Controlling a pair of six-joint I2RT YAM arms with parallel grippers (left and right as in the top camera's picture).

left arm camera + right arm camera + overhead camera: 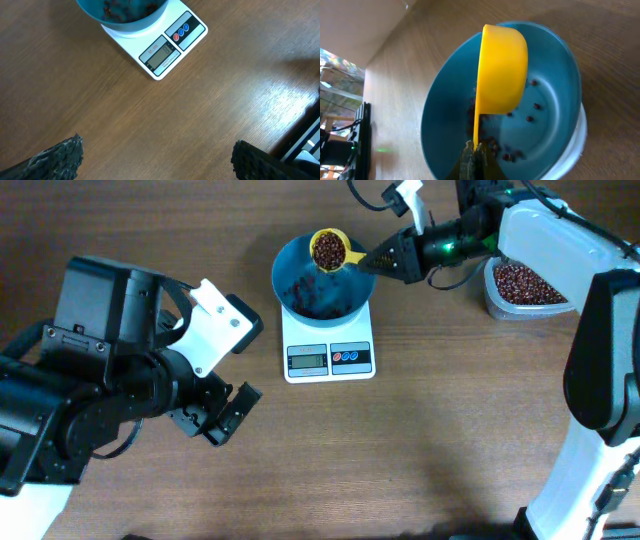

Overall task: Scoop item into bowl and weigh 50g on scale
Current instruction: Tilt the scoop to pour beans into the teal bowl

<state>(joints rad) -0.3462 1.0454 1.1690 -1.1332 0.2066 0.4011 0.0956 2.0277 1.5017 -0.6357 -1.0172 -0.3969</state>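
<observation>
Your right gripper [385,258] is clamped on the handle of the yellow scoop [502,70], held mouth-up over the far rim of the teal bowl [290,278] and heaped with beans [328,250]. The bowl sits on the white scale [330,360], with a scatter of beans on its bottom. You can't read the display. Your left gripper [155,165] hovers over the table [210,115] near the scale, fingers spread wide, holding nothing. The clear tub [520,285] stands right of the scale.
</observation>
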